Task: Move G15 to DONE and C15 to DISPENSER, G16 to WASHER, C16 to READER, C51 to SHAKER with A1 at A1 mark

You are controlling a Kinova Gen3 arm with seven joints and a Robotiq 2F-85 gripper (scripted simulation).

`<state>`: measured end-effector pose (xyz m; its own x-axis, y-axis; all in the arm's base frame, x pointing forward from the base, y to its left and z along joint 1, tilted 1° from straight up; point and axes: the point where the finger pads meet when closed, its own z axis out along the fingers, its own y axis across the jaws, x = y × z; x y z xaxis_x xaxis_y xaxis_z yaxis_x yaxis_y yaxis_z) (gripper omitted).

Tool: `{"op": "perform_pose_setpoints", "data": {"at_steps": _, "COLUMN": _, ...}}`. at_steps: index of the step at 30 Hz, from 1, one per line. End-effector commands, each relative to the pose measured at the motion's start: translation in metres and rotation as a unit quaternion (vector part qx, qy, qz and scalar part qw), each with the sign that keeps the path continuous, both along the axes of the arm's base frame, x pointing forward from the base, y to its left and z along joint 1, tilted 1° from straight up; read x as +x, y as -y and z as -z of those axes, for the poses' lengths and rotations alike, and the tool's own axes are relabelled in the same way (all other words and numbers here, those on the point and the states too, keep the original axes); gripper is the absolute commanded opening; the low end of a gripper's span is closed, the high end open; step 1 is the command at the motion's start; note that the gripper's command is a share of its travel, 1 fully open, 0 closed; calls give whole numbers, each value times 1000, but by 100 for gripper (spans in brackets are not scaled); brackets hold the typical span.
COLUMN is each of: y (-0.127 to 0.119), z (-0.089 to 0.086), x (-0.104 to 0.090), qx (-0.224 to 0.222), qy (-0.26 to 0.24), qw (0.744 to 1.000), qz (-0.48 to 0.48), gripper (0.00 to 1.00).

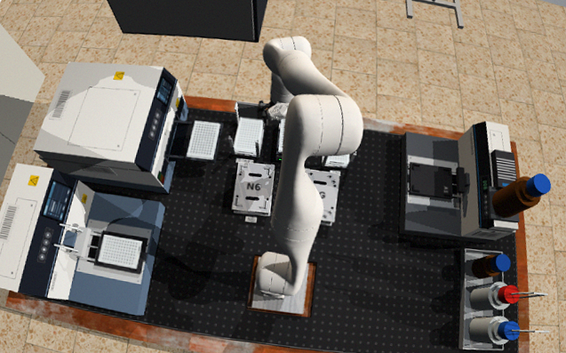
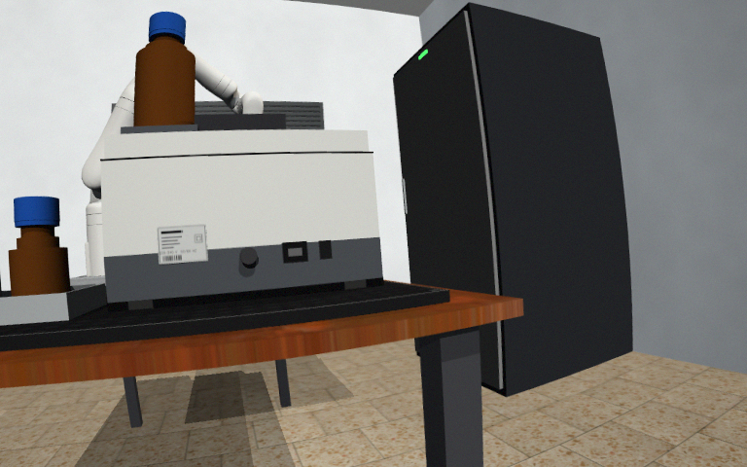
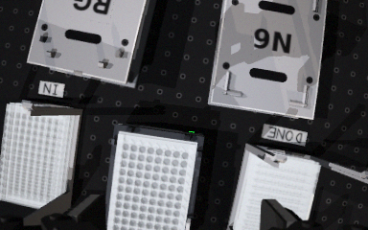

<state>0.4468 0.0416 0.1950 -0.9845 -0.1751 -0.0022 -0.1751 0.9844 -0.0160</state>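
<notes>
In the wrist view my gripper (image 3: 182, 215) is open and empty; its two dark fingertips show at the bottom edge. It hangs above a white well plate (image 3: 150, 184) that lies flat in a dark station with a green light. To one side is the IN rack's top plate (image 3: 35, 158) (image 1: 336, 159), to the other the DONE rack's plate (image 3: 280, 184) (image 1: 248, 135). In the top view the arm hides the gripper and the middle plate. A white plate (image 1: 203, 139) lies on the tray of the back-left instrument. Another plate (image 1: 119, 250) sits in the front-left instrument.
The nests N6 (image 3: 287, 72) (image 1: 254, 175) and RG (image 3: 57, 29) (image 1: 327, 206) are empty. A grey instrument (image 1: 430, 181) (image 2: 236, 209) with a dark nest stands at the right, a brown bottle (image 1: 520, 190) (image 2: 163, 71) on it. A bottle rack (image 1: 466, 299) is at the front right. A black cabinet (image 2: 523, 209) stands behind the table.
</notes>
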Motion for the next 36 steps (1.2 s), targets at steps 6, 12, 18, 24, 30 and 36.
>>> {"op": "perform_pose_setpoints", "data": {"at_steps": 6, "y": -13, "z": -1, "x": -15, "qx": 0, "qy": 0, "qw": 998, "qz": -58, "gripper": 100}}
{"op": "perform_pose_setpoints", "data": {"at_steps": 12, "y": -25, "z": 0, "x": -31, "qx": 0, "qy": 0, "qw": 998, "qz": -58, "gripper": 100}}
{"op": "perform_pose_setpoints", "data": {"at_steps": 18, "y": -38, "z": 0, "x": -47, "qx": 0, "qy": 0, "qw": 998, "qz": -58, "gripper": 100}}
{"op": "perform_pose_setpoints", "data": {"at_steps": 24, "y": -46, "z": 0, "x": -57, "qx": -1, "qy": -1, "qw": 993, "qz": -117, "gripper": 100}}
{"op": "perform_pose_setpoints", "data": {"at_steps": 30, "y": -58, "z": 1, "x": -73, "qx": -1, "qy": -1, "qw": 993, "qz": -117, "gripper": 100}}
{"op": "perform_pose_setpoints", "data": {"at_steps": 36, "y": -71, "z": 1, "x": -88, "qx": -1, "qy": -1, "qw": 993, "qz": -117, "gripper": 100}}
